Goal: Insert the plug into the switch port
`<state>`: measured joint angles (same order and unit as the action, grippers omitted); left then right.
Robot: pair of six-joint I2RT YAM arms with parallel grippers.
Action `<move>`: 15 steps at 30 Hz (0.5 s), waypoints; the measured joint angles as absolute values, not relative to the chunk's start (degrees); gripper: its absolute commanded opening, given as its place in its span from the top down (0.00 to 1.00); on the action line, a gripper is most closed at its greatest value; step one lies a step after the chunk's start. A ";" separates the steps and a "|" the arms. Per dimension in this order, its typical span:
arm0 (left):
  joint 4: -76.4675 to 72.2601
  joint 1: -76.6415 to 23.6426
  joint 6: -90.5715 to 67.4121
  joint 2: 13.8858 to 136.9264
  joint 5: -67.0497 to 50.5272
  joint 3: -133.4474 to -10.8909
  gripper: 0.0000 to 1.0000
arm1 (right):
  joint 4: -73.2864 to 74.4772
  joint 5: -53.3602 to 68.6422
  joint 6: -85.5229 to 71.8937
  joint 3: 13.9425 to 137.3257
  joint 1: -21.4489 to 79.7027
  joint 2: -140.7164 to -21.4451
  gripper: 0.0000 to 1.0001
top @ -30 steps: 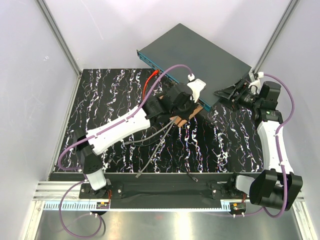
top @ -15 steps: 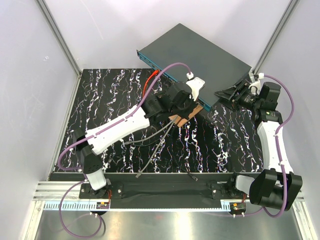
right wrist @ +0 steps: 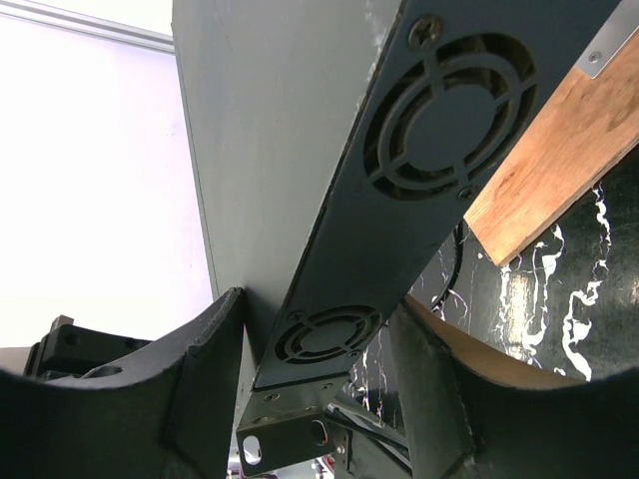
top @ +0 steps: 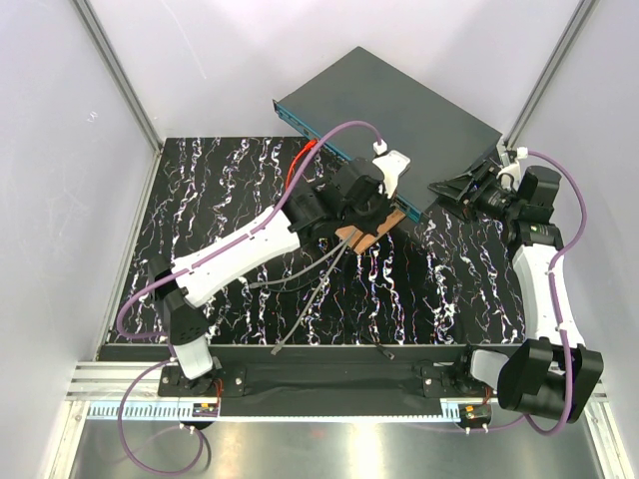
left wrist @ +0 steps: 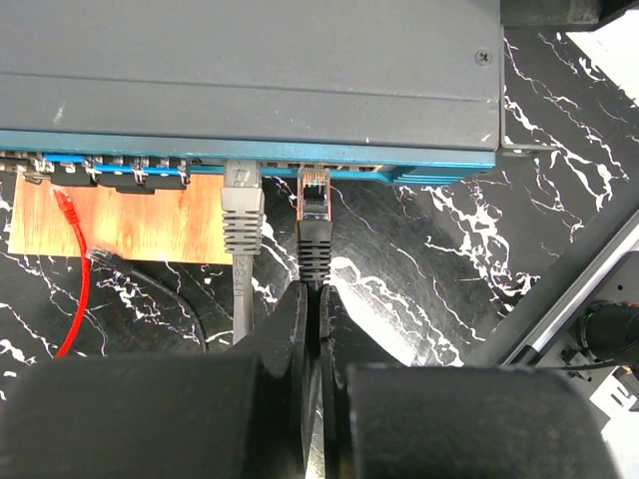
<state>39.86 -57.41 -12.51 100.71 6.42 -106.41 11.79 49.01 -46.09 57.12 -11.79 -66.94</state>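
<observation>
The switch (top: 399, 100) is a flat dark grey box at the back, its blue port face (left wrist: 250, 158) turned toward my left arm. My left gripper (top: 377, 192) (left wrist: 312, 291) is shut on the boot of a black plug (left wrist: 315, 215). The plug's clear tip sits at the mouth of a port, right of an inserted grey plug (left wrist: 243, 205). My right gripper (top: 461, 187) (right wrist: 318, 304) is closed on the switch. Its fingers (right wrist: 215, 339) straddle the switch's fan end (right wrist: 439, 130), against its top and underside.
A copper-brown plate (left wrist: 130, 220) (top: 364, 238) lies under the switch's front edge. A red cable (left wrist: 72, 259) and a loose black plug (left wrist: 100, 256) lie on it. Grey and black cables (top: 310, 289) trail toward the near edge. Enclosure walls stand close to the switch.
My right gripper has closed on the switch's end. My left gripper has stayed at the port face with the black plug.
</observation>
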 measured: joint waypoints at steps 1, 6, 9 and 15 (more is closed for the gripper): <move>40.07 -57.41 -12.53 100.77 6.26 -106.67 1.00 | 11.70 49.01 -46.13 57.04 -11.79 -66.89 0.72; 40.64 -57.36 -12.97 101.12 5.34 -107.33 1.00 | 10.90 48.95 -46.39 56.47 -11.79 -66.61 0.76; 40.75 -57.19 -13.56 101.25 4.60 -107.61 1.00 | 10.44 48.80 -46.57 56.21 -11.79 -66.46 0.77; 41.06 -57.04 -14.09 101.36 3.97 -108.05 1.00 | 10.11 48.49 -46.63 55.90 -11.79 -66.15 0.82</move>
<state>41.06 -57.04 -14.09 101.36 3.97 -108.05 10.11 48.49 -46.63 55.90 -11.79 -66.15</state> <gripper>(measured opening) 0.035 0.614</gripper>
